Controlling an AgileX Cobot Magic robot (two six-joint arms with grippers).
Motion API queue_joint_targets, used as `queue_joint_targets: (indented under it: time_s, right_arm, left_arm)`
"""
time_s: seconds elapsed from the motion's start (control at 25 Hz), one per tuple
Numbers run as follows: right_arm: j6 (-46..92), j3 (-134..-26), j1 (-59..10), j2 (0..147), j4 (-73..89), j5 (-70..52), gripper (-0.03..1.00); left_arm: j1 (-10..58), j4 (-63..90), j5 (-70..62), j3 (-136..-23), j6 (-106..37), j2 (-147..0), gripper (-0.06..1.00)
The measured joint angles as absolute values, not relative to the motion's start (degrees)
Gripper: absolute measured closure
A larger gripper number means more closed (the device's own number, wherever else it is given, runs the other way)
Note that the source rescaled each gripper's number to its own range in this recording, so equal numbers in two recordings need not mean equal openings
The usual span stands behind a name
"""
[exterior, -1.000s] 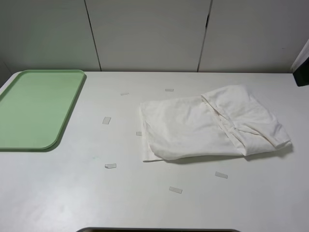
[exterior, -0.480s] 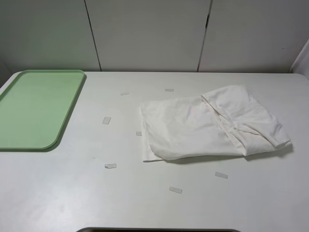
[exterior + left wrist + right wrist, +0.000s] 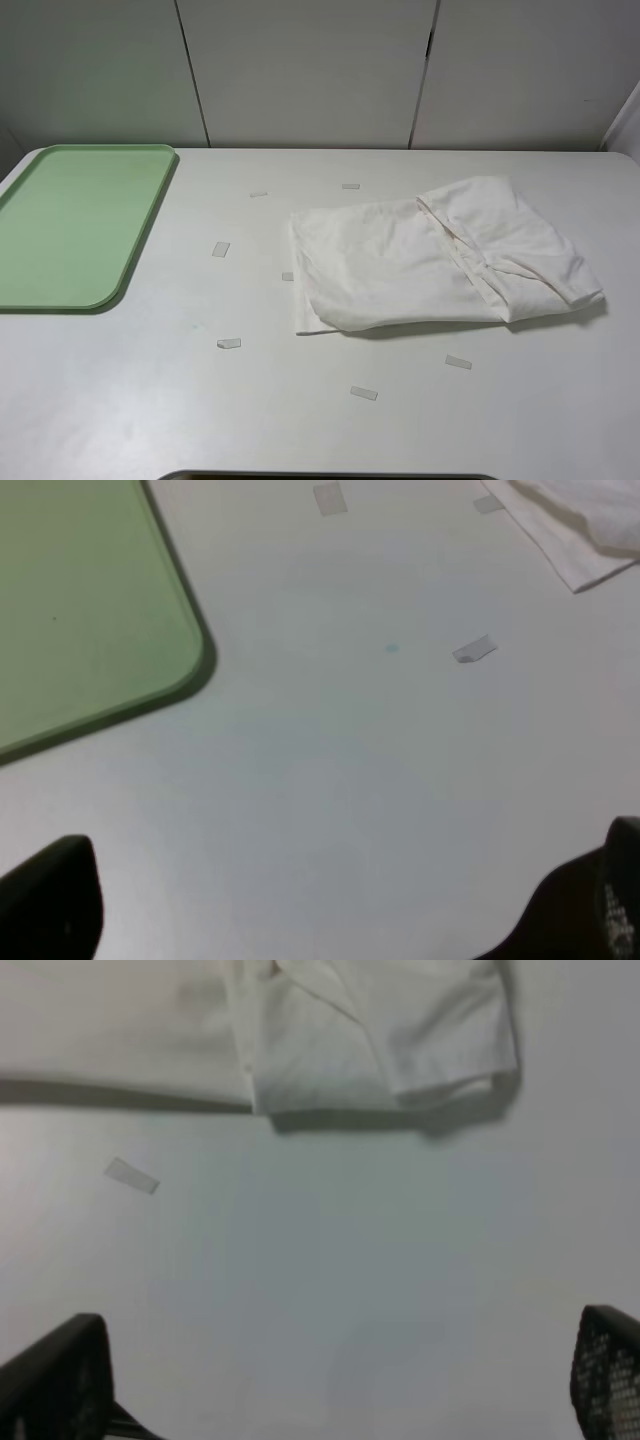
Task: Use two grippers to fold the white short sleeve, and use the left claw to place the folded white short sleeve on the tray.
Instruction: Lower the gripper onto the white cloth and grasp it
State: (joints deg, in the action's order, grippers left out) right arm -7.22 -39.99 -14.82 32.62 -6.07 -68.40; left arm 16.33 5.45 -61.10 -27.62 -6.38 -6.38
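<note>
On the table (image 3: 300,430) I've got the white short sleeve (image 3: 440,255) lying rumpled and partly folded toward the right edge, the tray (image 3: 70,225) at the far left corner. My left gripper (image 3: 330,900) and right gripper (image 3: 335,1375) both hang spread wide, holding nothing.

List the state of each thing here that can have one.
white short sleeve: loosely folded, wrinkled, lying on the table, not gripped.
tray: flat on the table, no cloth on it.
left gripper: open, holding nothing, over bare table.
right gripper: open, holding nothing, short of the white short sleeve.
</note>
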Motion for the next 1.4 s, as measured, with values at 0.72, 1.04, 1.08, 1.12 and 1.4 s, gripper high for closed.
queue_joint_targets:
  time_s: [0.72,1.04,1.08,1.12,1.4]
  right_arm:
    - [-7.22,-30.66,1.79,3.33,-3.88,-64.15,-0.03]
    - [-7.22,-30.62,2.03,-0.35,-3.93,-63.92,-0.03]
    - [-7.22,-30.62,2.03,-0.35,-3.93,-63.59,-0.03]
    - [-7.22,-30.62,2.03,-0.35,-3.93,-63.53,-0.03]
    - [-7.22,-30.62,2.03,-0.35,-4.30,-62.57,-0.03]
  left_arm:
    - [16.33,5.45,-61.10,-27.62,-6.38,-6.38,-0.04]
    - [16.33,5.45,-61.10,-27.62,-6.38,-6.38,-0.04]
    - [16.33,5.45,-61.10,-27.62,-6.38,-6.38,-0.04]
    - [16.33,5.45,-61.10,-27.62,-6.38,-6.38,-0.04]
    - [16.33,5.45,-61.10,-27.62,-6.38,-6.38,-0.04]
